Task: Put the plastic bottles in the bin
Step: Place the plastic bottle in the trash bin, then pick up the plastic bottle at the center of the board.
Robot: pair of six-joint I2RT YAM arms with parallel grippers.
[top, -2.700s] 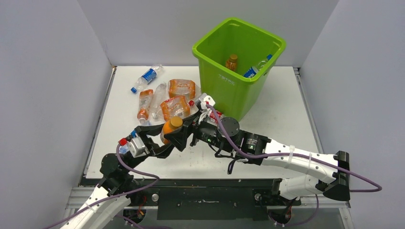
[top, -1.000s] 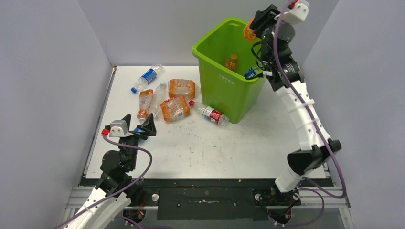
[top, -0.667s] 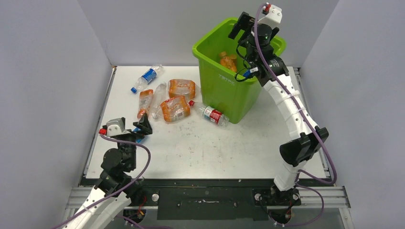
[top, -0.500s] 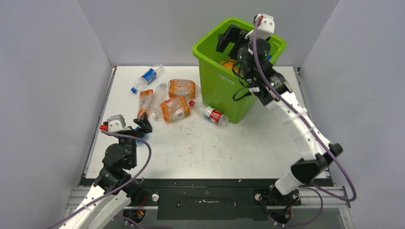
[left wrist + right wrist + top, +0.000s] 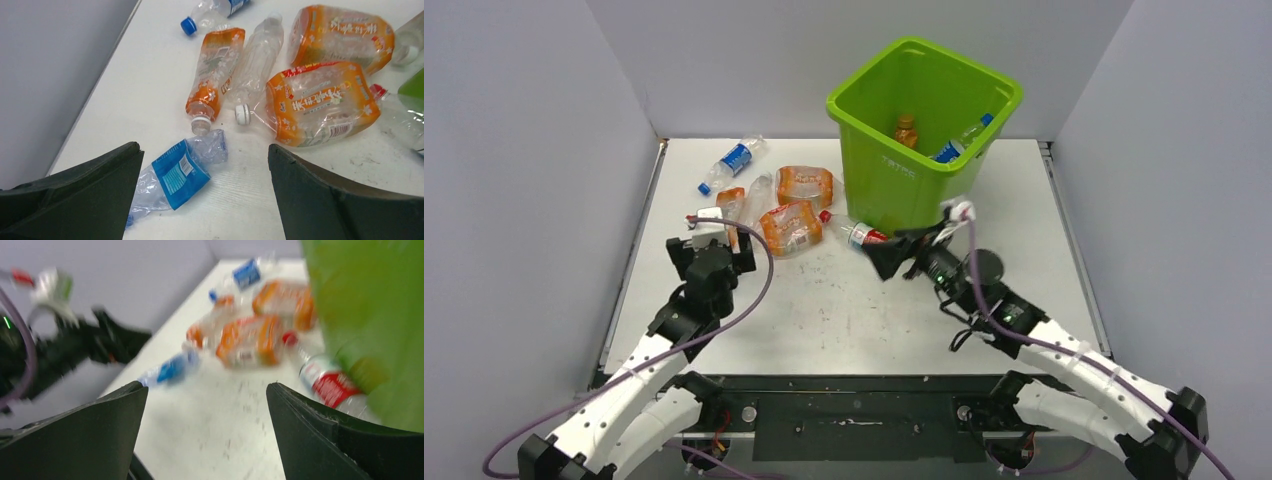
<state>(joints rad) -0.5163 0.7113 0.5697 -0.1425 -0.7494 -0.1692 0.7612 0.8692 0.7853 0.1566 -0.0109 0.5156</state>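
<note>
My left claw [image 5: 202, 156]: apart, above the blue bottle [image 5: 176, 172] on the near-left desk [image 5: 125, 100].
My right claw [image 5: 206, 390]: apart, near the red bottle [image 5: 331, 386] beside the bin [image 5: 894, 165].
Tip: I should drop straight down and pinch the blue bottle's middle, not its thin end.

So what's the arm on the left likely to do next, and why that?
Most likely it should lower the left arm's fingers straight down around the crushed blue-label bottle. The fingers are spread open and empty, that bottle lies on the table directly between them, closer than the orange bottles, and it is not yet in the green bin.
</note>
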